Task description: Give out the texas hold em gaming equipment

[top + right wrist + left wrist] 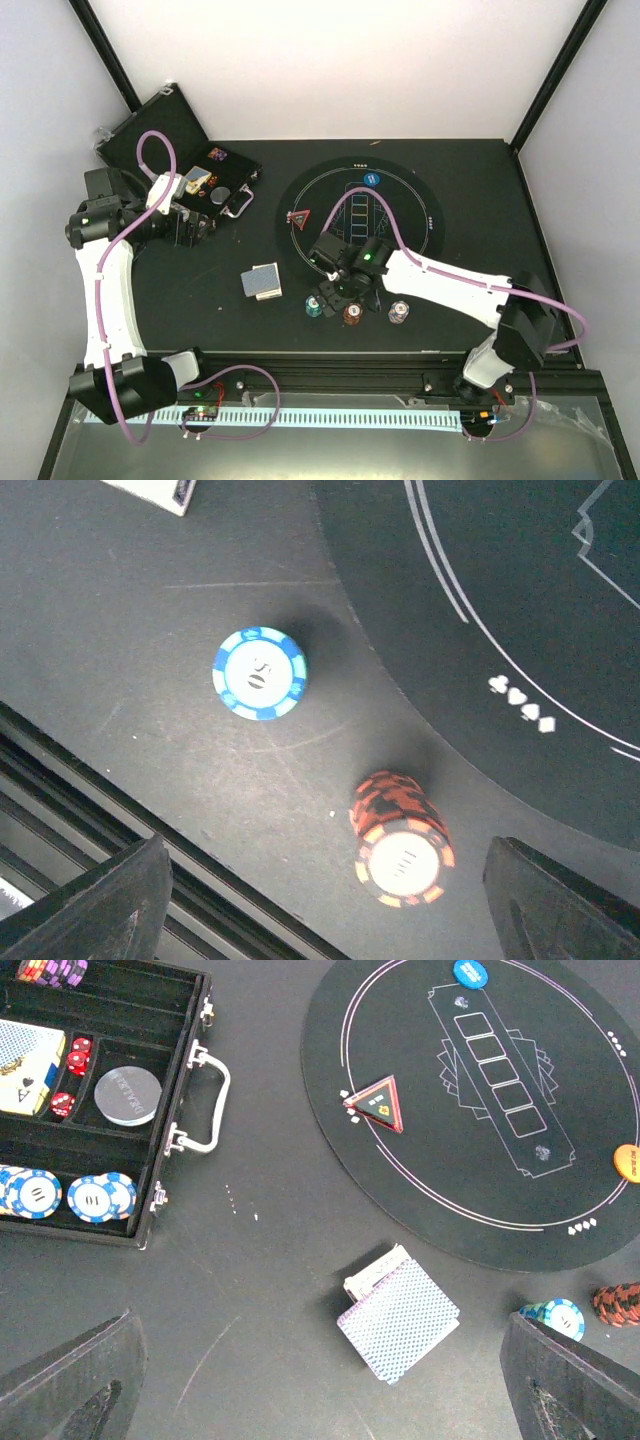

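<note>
A teal chip stack, a brown-red stack and a white-grey stack stand in a row near the table's front edge. The grey-blue-backed card deck lies left of them. A red triangle marker and a blue disc lie on the round mat; an orange disc shows in the left wrist view. My right gripper is open and empty above the teal stack and brown-red stack. My left gripper is open and empty beside the case, above and left of the deck.
The open black case sits at the back left and holds more chips, cards and dice. The round printed mat fills the table's middle. The table's front rail runs close to the chip stacks.
</note>
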Robot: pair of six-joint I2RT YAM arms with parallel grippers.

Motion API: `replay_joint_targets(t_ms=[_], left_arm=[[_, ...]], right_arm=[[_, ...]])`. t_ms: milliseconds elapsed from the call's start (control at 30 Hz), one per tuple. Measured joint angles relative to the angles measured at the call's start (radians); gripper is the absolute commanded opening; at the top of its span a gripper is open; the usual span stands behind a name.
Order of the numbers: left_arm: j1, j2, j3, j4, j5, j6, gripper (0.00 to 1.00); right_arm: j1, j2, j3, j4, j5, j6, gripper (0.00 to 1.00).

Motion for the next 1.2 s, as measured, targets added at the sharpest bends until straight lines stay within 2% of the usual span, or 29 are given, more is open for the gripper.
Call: replay_joint_targets(t_ms=[367, 700, 1200], left_arm=[[0.000, -0.013, 0.010, -0.003, -0.007, 0.000, 0.99], [0.000, -0.021, 0.013, -0.003, -0.008, 0.000, 0.99], [0.000, -0.021, 0.013, -0.002, -0.012, 0.000, 0.99]], right_arm=[[0.023, 0.195, 0.115, 0.038, -0.051, -0.101, 0.88], [0.035, 0.291, 0.145, 0.042, -0.077, -0.163, 0.73], [0.035, 0.361, 0.167, 0.052, -0.065, -0.172, 0.65]])
